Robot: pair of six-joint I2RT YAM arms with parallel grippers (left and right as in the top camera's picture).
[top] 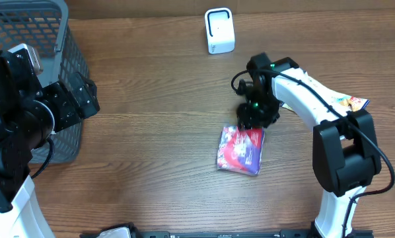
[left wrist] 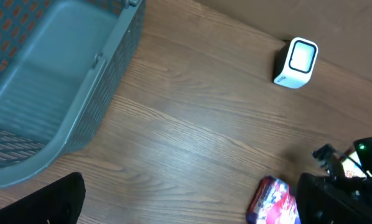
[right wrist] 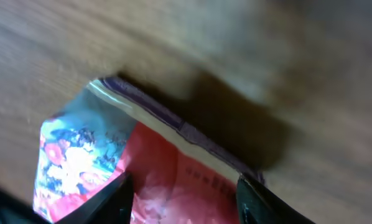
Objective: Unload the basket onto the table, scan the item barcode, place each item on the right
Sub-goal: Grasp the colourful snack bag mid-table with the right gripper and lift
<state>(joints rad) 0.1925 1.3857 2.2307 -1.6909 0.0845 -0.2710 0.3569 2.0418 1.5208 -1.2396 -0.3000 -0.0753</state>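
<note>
Red-and-purple packet (top: pixel 240 151) is being straddled at its far edge by the right gripper (right wrist: pixel 186 193), right of the middle of the table (top: pixel 151 132); whether it is being clamped cannot be told. The left gripper (left wrist: pixel 192 186) is being held wide apart, empty, beside the grey basket (top: pixel 65 59) at left.

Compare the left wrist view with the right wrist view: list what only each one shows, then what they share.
Only the left wrist view shows the grey basket and the white scanner standing on the far side of the table. Only the right wrist view shows the purple sealed edge of the packet close up, between the jaws of the right gripper; whether they grip it is unclear. Both show the red packet and the wooden table.
</note>
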